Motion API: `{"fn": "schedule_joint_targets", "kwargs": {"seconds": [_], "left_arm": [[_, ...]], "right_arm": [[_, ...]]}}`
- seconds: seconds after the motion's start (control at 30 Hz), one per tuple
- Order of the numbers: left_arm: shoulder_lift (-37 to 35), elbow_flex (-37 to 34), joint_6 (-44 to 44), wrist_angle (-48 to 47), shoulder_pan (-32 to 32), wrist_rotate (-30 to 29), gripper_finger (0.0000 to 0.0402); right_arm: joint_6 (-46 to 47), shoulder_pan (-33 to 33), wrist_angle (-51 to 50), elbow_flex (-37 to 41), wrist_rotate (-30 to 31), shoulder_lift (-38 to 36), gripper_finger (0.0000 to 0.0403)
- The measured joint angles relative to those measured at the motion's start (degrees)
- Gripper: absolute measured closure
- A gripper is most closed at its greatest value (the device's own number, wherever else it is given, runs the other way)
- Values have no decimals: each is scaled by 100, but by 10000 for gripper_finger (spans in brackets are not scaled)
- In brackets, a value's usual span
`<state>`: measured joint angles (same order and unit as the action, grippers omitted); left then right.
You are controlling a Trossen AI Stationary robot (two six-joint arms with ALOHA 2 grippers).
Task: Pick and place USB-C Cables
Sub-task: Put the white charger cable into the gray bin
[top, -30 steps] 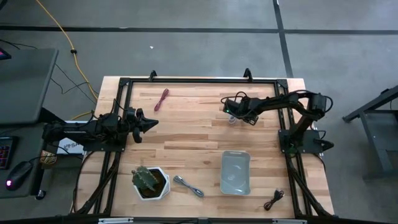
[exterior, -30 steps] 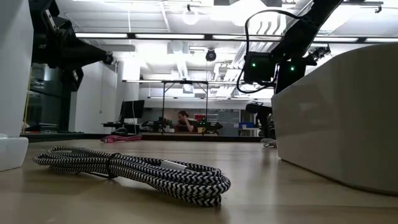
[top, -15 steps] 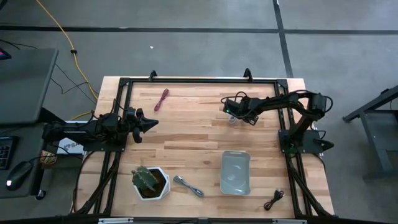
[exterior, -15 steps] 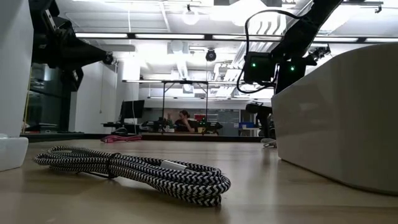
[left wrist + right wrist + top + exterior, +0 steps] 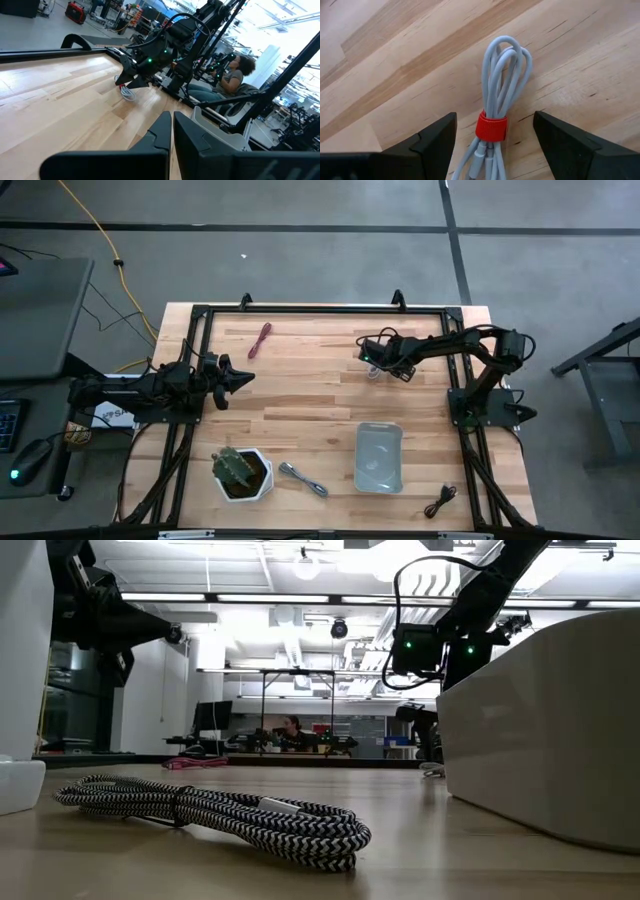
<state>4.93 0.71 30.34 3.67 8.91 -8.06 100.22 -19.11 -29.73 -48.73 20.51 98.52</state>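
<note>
Right claw [image 5: 372,367] low over the far right part of the wooden surface [image 5: 320,405], fingers spread wide on either side of the whitish cable [image 5: 496,134] with its red band, cable lying flat between them and not gripped. Left claw [image 5: 243,377] hovering at the left side of the surface, fingers narrow, nearly together, holding nothing. Maroon cable [image 5: 260,339] lying far left, well apart from both claws. Silver-grey cable [image 5: 303,478] at the near edge, between the white pot [image 5: 242,474] holding a green plant and the pale tray [image 5: 379,457]. Tray with no cable inside. Black cable [image 5: 439,502] at the near right corner, beside the tray but outside it. Pot holding only the plant
</note>
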Motion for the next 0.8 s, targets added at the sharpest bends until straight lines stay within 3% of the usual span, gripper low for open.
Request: {"fn": "schedule_joint_targets", "kwargs": {"seconds": [0.17,0.6,0.8], "left_arm": [[0,0,-4,2,0,1,401],[0,0,-5,0,1,1,401],[0,0,-1,1,1,0,401]], "right_arm": [[7,0,-114,2,-52,0,186],[24,4,-330,11,-76,2,351],[2,4,-342,9,-76,0,375]]}}
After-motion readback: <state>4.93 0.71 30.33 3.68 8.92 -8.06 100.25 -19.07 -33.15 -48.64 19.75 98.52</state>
